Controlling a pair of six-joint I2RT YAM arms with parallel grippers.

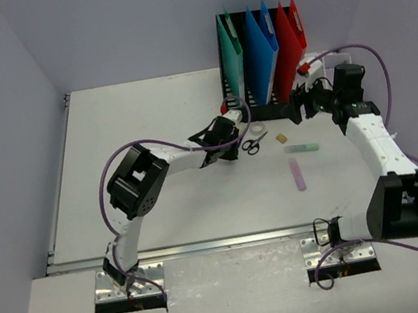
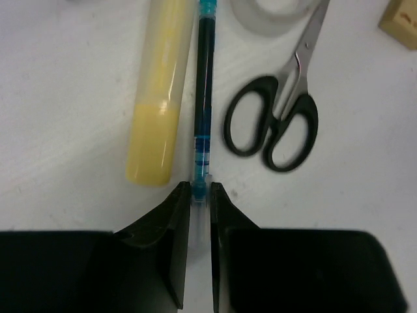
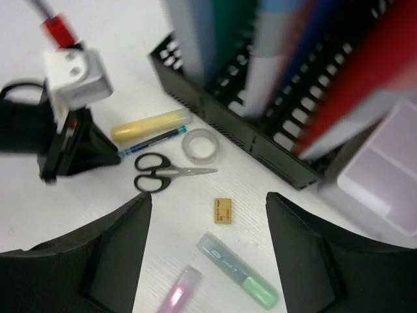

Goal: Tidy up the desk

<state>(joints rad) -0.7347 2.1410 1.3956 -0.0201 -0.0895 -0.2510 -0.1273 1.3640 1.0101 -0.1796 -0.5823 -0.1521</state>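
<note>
As scissors [image 2: 273, 124] flank pen [image 2: 204, 85] on desk [image 2: 65, 130], highlighter [image 2: 158, 98] opposite

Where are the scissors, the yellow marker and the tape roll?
scissors [image 2: 300, 65]: left wrist view, on the blades.
yellow marker [image 2: 156, 98]: left wrist view, mid-barrel.
tape roll [image 3: 199, 158]: right wrist view, on its near rim.

Lost to you around the scissors [image 2: 284, 107]
Above them, the frame edge cropped your tape roll [image 2: 260, 26] and yellow marker [image 2: 159, 91]; to their left, the pen's [image 2: 204, 85] near end hid between the left gripper's [image 2: 200, 192] fingers.
</note>
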